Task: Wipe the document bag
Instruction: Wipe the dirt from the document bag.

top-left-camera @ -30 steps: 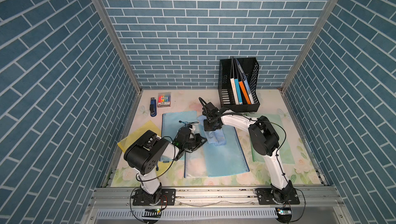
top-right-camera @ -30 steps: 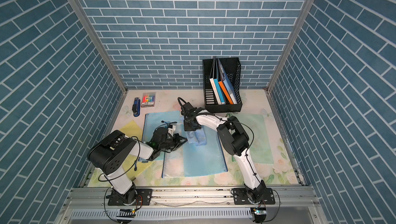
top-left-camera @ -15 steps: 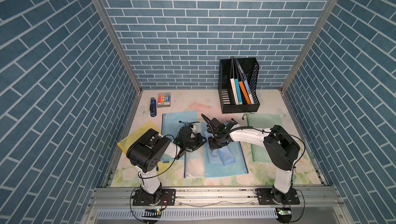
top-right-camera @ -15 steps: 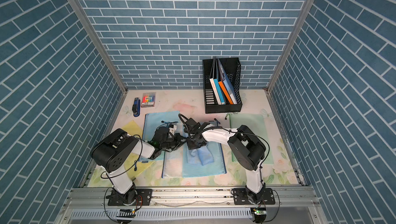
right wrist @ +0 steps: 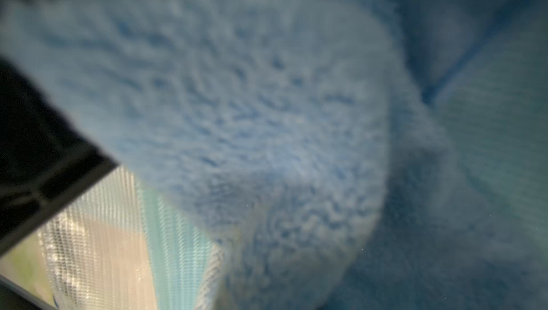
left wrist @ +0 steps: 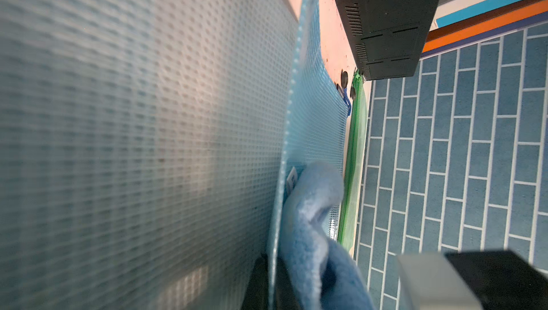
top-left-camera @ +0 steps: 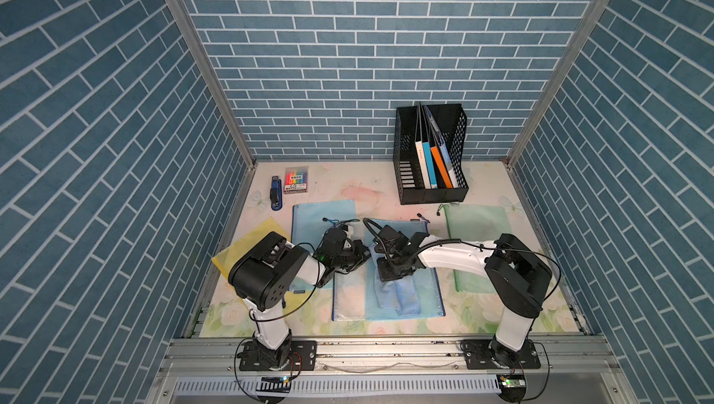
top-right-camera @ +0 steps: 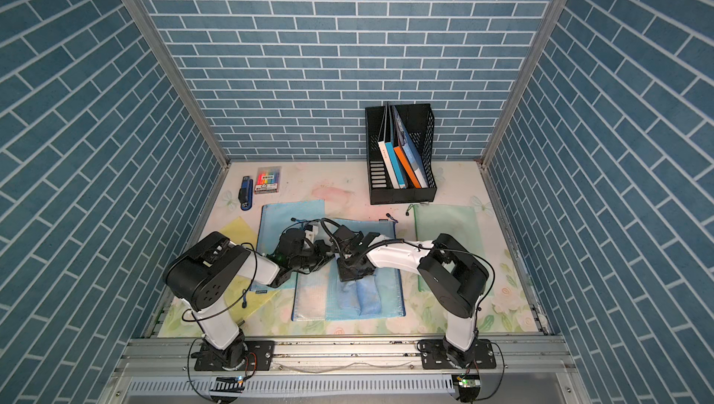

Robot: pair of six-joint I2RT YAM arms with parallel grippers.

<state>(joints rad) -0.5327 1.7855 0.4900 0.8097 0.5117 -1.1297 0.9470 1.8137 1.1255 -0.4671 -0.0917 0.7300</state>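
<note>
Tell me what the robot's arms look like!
The left arm and right arm are white tubes with chunky black joints, trailing thin black cables. The left gripper and right gripper are black. A tiny green light glows by the left wrist.

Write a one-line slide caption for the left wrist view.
Close view along the blue mesh document bag, with the blue cloth on it; green bag and black file rack beyond.
</note>
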